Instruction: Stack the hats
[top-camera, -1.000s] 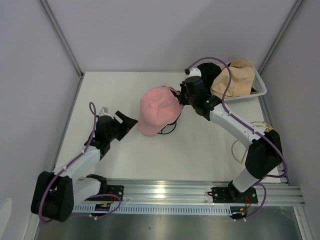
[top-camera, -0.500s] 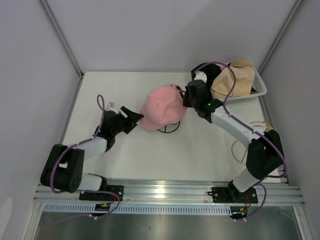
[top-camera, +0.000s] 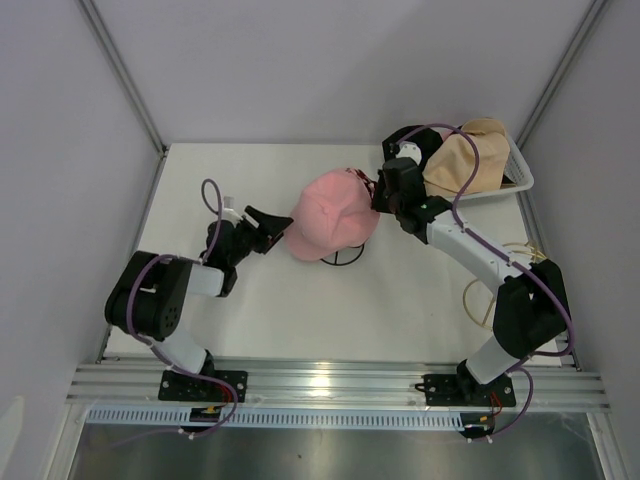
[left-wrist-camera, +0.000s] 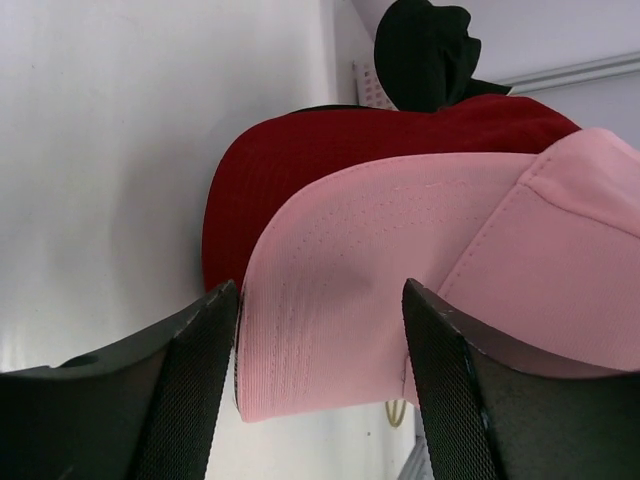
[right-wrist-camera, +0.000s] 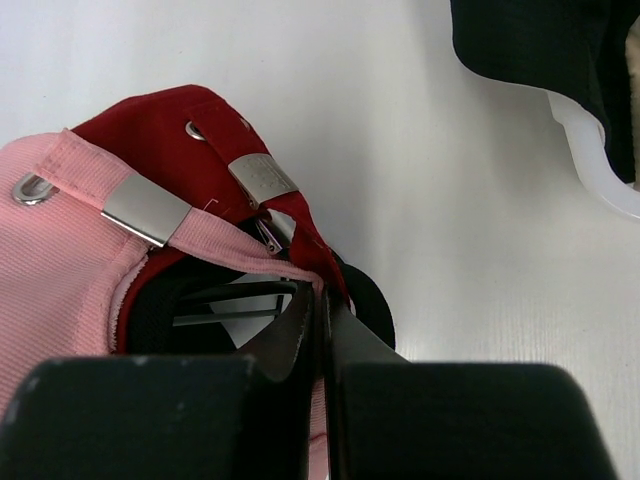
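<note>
A pink baseball cap (top-camera: 335, 212) lies over a red cap (left-wrist-camera: 330, 150) on a black wire stand (top-camera: 340, 258) at mid-table. My right gripper (top-camera: 381, 196) is shut on the pink cap's back strap (right-wrist-camera: 215, 240), just beside the red cap's strap (right-wrist-camera: 250, 170). My left gripper (top-camera: 276, 222) stands open with the pink brim (left-wrist-camera: 340, 290) between its fingers (left-wrist-camera: 185, 390), and no grip shows. A tan bucket hat (top-camera: 465, 160) and a black hat (top-camera: 420, 140) sit in the basket at the back right.
The white mesh basket (top-camera: 521, 178) stands at the back right corner. A yellow cord loop (top-camera: 478, 297) lies by the right arm's base. Walls close the table's left, back and right sides.
My left arm has swung right until its jaws straddle the pink brim, and they have narrowed somewhat. My right gripper has drawn the pink cap a little right and back over the stand.
</note>
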